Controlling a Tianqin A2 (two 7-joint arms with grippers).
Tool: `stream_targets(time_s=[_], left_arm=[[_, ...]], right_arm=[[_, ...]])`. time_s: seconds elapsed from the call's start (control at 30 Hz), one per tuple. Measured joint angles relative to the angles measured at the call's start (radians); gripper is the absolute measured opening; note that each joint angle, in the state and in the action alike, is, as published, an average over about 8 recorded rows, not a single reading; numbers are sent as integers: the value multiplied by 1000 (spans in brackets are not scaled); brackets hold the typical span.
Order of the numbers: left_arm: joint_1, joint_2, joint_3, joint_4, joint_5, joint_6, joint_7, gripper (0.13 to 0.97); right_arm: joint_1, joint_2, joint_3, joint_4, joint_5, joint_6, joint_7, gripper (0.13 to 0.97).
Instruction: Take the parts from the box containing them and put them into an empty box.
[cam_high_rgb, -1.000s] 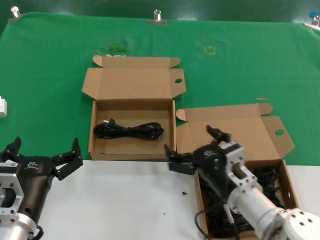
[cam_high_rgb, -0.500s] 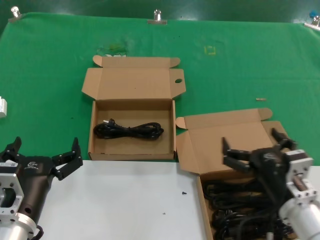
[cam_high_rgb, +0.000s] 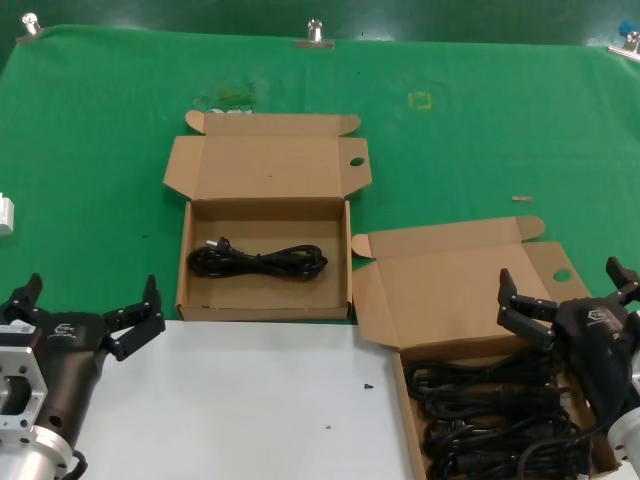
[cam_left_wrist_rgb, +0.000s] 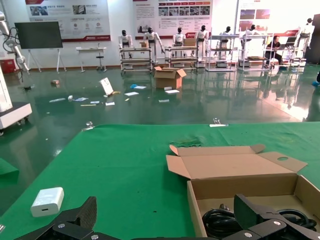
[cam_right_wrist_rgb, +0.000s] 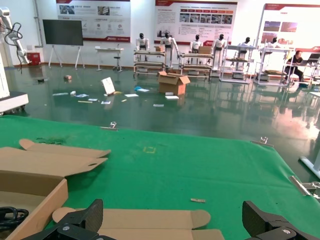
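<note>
We have the right tool (cam_high_rgb: 572, 297) poised above the full box (cam_high_rgb: 455, 290) near the bench's (cam_high_rgb: 250, 405) front right edge, jaws spread wide, empty; we judge that it stays still next, above the cords (cam_high_rgb: 490, 415) heaped inside, count unclear; two boxes; the far box (cam_high_rgb: 265, 170) holds one cord (cam_high_rgb: 258, 262); our left tool (cam_high_rgb: 85, 315) waits open, empty, at the bench's front left.
</note>
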Motion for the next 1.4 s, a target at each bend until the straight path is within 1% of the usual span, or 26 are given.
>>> stream_targets(time_s=[1.4], left_arm=[[0,0,0,0,0,0,0,966]], right_arm=[[0,0,0,0,0,0,0,966]])
